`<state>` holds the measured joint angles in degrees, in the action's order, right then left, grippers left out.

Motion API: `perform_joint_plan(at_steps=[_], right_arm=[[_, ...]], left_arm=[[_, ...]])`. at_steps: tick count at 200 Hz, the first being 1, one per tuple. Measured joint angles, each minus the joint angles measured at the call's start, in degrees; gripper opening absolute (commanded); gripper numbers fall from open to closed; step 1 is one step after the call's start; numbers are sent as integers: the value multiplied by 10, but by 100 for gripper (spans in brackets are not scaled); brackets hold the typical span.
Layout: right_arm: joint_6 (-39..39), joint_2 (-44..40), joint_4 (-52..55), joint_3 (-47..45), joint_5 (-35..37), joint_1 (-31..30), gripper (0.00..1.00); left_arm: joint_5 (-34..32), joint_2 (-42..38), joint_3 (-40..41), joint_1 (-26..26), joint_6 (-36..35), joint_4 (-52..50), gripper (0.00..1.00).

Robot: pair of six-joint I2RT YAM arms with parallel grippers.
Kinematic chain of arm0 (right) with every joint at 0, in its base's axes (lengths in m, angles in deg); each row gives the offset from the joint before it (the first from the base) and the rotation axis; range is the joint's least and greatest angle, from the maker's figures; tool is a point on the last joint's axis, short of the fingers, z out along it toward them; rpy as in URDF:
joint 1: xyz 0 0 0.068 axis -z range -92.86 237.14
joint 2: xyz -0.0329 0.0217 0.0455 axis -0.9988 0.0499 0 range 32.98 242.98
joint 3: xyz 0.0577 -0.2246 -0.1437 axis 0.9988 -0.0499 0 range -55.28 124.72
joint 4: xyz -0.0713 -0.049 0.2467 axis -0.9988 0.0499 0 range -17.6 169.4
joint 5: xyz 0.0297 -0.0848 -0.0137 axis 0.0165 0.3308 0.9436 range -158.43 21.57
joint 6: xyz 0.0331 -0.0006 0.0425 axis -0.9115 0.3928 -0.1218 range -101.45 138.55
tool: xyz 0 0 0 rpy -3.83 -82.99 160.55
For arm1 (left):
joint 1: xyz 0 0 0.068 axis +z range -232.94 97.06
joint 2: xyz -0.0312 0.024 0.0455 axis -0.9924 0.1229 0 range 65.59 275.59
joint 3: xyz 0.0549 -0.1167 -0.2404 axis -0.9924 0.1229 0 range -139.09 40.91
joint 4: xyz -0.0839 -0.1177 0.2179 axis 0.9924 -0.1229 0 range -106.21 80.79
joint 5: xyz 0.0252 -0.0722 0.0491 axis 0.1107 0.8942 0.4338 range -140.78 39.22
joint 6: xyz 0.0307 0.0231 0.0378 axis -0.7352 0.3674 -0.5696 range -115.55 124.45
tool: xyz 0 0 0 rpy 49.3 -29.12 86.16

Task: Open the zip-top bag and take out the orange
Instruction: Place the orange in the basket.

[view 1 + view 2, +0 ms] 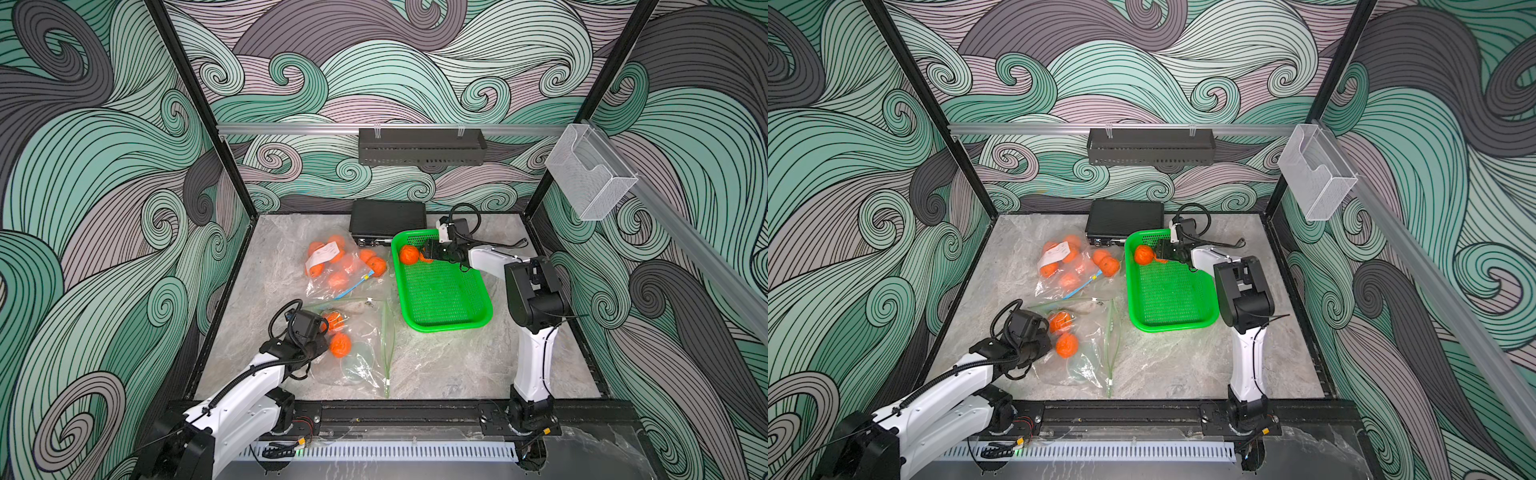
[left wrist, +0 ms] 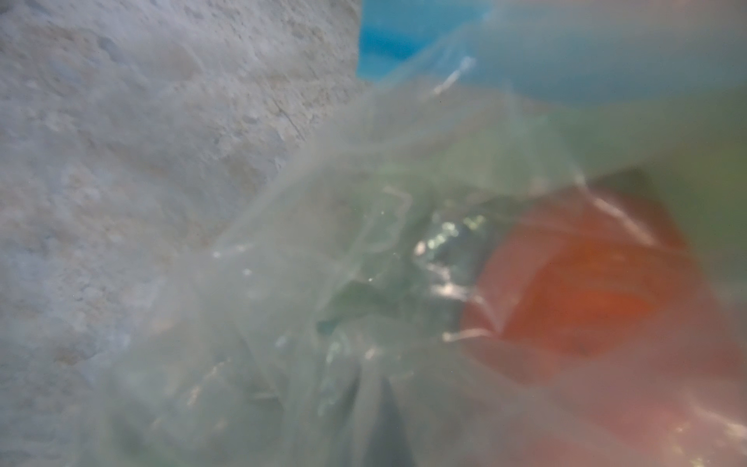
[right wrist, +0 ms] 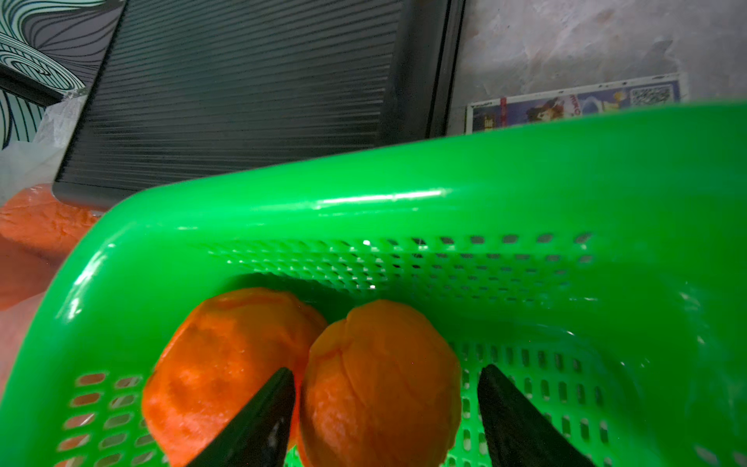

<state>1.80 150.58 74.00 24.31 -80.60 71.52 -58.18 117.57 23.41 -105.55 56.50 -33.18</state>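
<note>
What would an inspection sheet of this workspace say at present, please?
Surface: grey marbled tabletop; no spills seen.
Job's things: near zip-top bag lies flat with bagged oranges inside; far bag holds several more; green basket holds a first orange between the right jaws and a second orange beside it.
Clutter: black box at the back; printed card beyond the basket.
Grippers: left gripper shut, buried in the near bag's plastic; right gripper open.
Cables: black conduit runs along the left arm, looping at the wrist.
Surroundings: wave-pattern walls, black shelf, clear mesh holder.
</note>
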Motion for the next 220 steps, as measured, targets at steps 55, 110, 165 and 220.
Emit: perform_joint_plan(at_steps=[55, 110, 165, 220], right_arm=[[19, -129, 10, -50, 28, 0, 72], [33, -343, 21, -211, 32, -36, 66], [70, -546, 61, -367, 38, -186, 61], [99, -673, 65, -490, 38, -307, 47]], left_arm=[[0, 0, 0, 0, 0, 0, 0], [0, 6, -3, 0, -2, 0, 0], [1, 7, -4, 0, -3, 0, 0], [1, 8, -4, 0, -4, 0, 0]])
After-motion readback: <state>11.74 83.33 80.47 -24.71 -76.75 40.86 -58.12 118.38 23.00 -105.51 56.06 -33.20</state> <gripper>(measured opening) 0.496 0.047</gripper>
